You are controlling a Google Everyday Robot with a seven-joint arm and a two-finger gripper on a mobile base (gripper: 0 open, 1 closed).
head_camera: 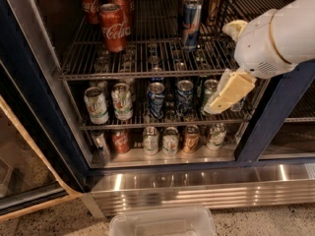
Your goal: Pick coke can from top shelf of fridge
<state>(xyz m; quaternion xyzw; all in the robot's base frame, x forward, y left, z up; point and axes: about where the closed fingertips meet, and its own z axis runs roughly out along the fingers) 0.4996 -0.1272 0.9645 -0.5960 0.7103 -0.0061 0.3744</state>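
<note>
Four red coke cans stand at the left of the top shelf (162, 65), a grey wire rack; the nearest coke can (113, 27) is in front, with three more (90, 3) behind it. A slim blue-and-silver can (191, 17) stands mid-shelf. My gripper (222, 98), cream-coloured on a white arm, hangs at the right in front of the middle shelf. It is well right of and below the coke cans and holds nothing that I can see.
The fridge (263, 122) has a dark blue frame and a steel base strip (197, 186). Two lower racks hold several mixed cans (121, 101). The open door (24, 146) stands at the left. A clear plastic bin (162, 222) lies on the floor in front.
</note>
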